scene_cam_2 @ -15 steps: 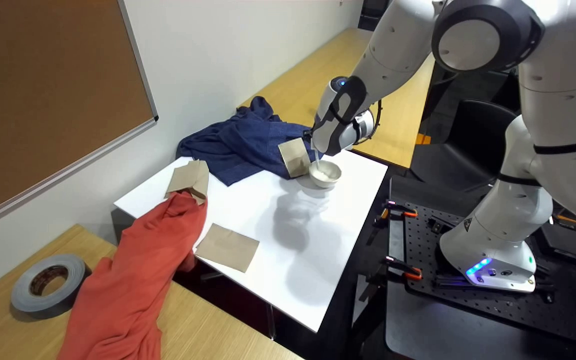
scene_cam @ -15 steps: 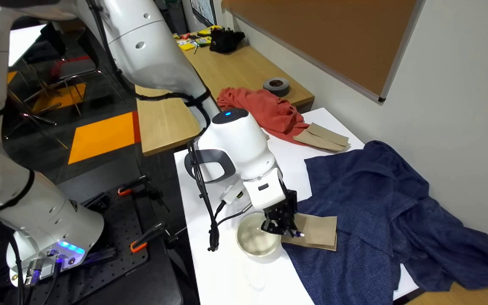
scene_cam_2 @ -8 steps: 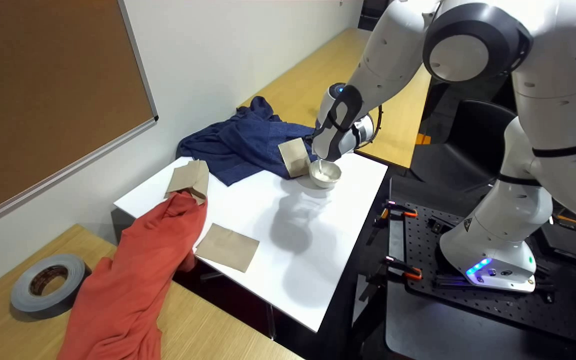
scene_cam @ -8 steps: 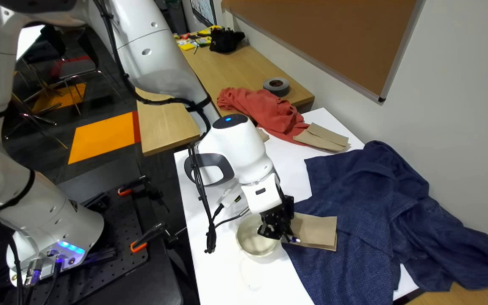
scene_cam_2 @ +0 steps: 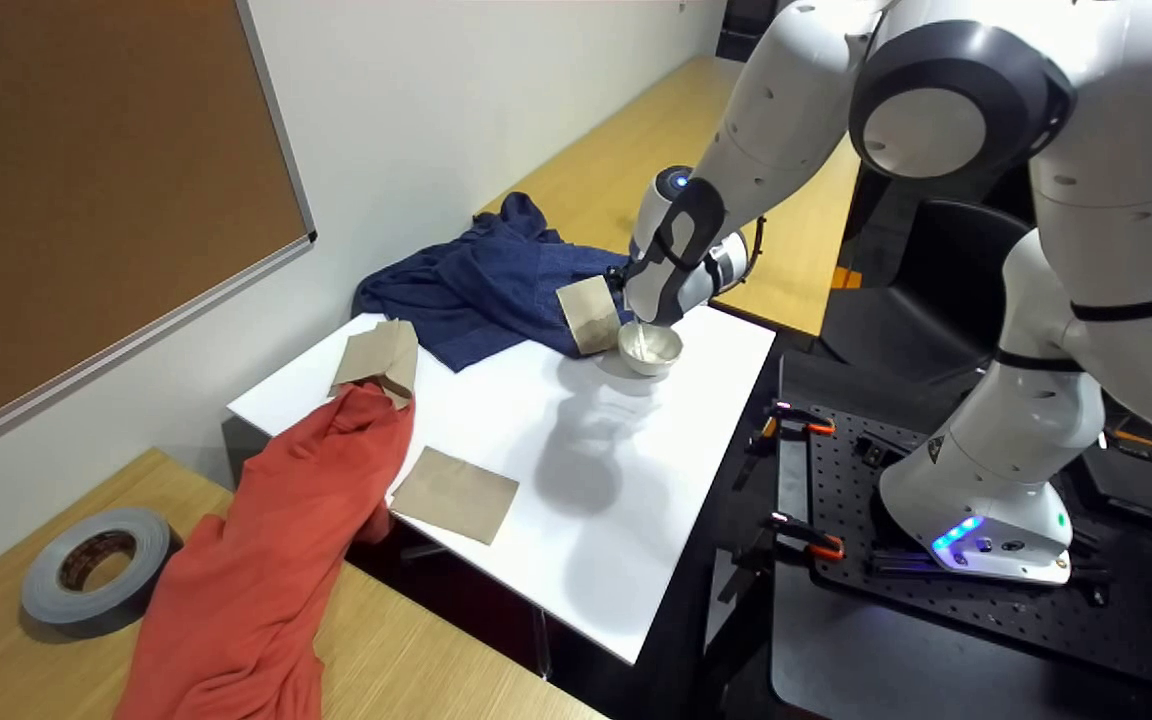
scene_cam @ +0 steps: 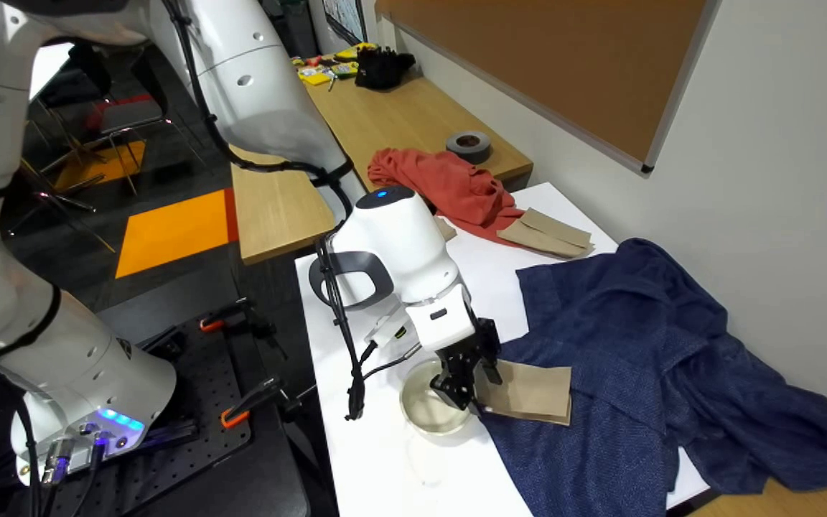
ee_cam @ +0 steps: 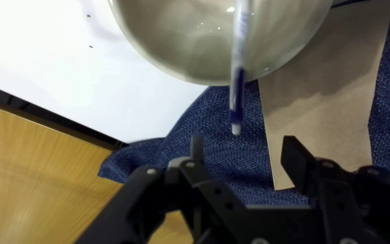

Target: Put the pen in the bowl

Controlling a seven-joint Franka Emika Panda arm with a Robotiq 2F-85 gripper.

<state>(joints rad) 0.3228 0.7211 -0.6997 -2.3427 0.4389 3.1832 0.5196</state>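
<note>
The pen (ee_cam: pixel 238 61) has a pale barrel and a dark blue-purple end with a white tip. In the wrist view it lies across the cream-white bowl (ee_cam: pixel 188 44), its dark end sticking out past the rim; it is slightly blurred. An exterior view shows its pale barrel inside the bowl (scene_cam_2: pixel 651 366). My gripper (ee_cam: pixel 243 144) is open, its fingers spread apart, with nothing between them and the pen's tip just beyond. In an exterior view the gripper (scene_cam: pixel 476 391) stands over the rim of the bowl (scene_cam: pixel 421 420), hiding part of it.
A brown paper piece (scene_cam: pixel 535 391) lies on dark blue cloth (scene_cam: pixel 622 359) beside the bowl. Farther along the white table are a red cloth (scene_cam_2: pixel 316 500) and another brown paper (scene_cam_2: pixel 456 495). A tape roll (scene_cam_2: pixel 96 570) sits on the wooden table.
The gripper was shut on the pen and has now opened, letting it go. The pen has dropped lower toward the bowl. The arm came down slightly, then rose a little.
</note>
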